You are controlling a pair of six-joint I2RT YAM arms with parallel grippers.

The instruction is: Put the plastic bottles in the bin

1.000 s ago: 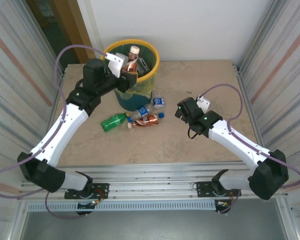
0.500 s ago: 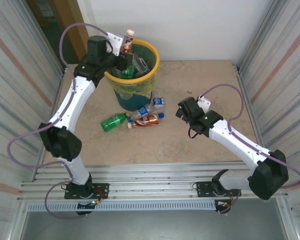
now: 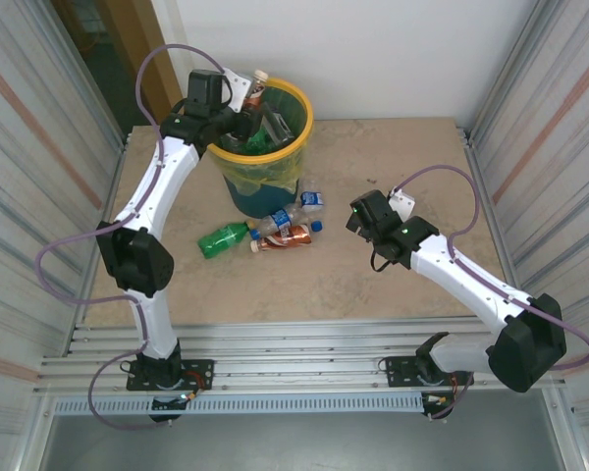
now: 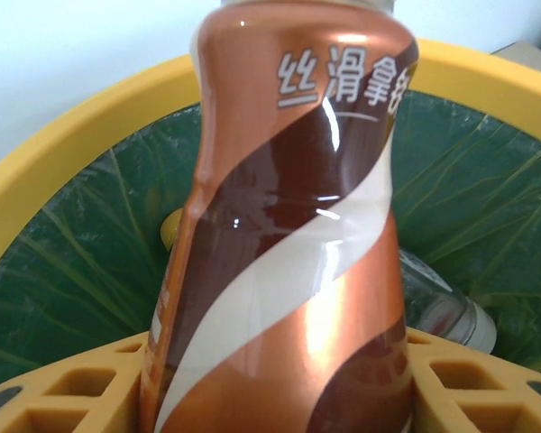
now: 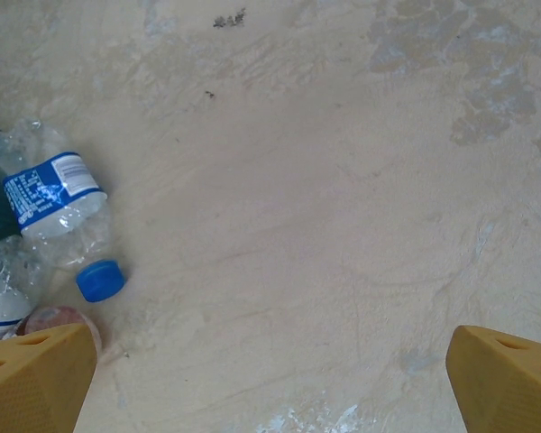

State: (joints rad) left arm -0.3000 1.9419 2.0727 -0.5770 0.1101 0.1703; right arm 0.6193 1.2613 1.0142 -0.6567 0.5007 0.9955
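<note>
Plastic bottles, status: one glossy copper-brown bottle with a cream swirl label (image 4: 288, 253) is clamped in the left gripper (image 3: 245, 100); yellow ribbed pads (image 4: 63, 388) press both flanks; jaws closed on its lower body. The held bottle is at the upper left of the overhead frame, roughly upright, at the far-left arc of the round waste bin with thick yellow rim and green bag liner (image 3: 302, 126); the wrist view shows liner and rim behind it, so it looks to be over the mouth; how far inside the rim, I cannot tell. In the bin: a clear crushed bottle (image 4: 446, 311), lower right of the wrist view.

On the beige tabletop (image 3: 373, 285), centre of frame just below the bin: green crushed bottle (image 3: 223, 238); clear bottle with blue label (image 3: 283, 217); brown-orange bottle (image 3: 287, 236); small clear blue-labelled bottle (image 3: 312, 199) beside the bin's base.

Right gripper (image 5: 270, 347): jaws wide apart, nothing between them; it hangs over bare table near the right end of the pile, touching nothing; a clear blue-capped bottle (image 5: 54, 203) lies at the left of its wrist view.

Step in hand (judgement): release of the copper-brown bottle. Next move calls for centring it over the mouth if needed, then parting the jaws; after that, a pick from the pile, where the right arm sits closest.
</note>
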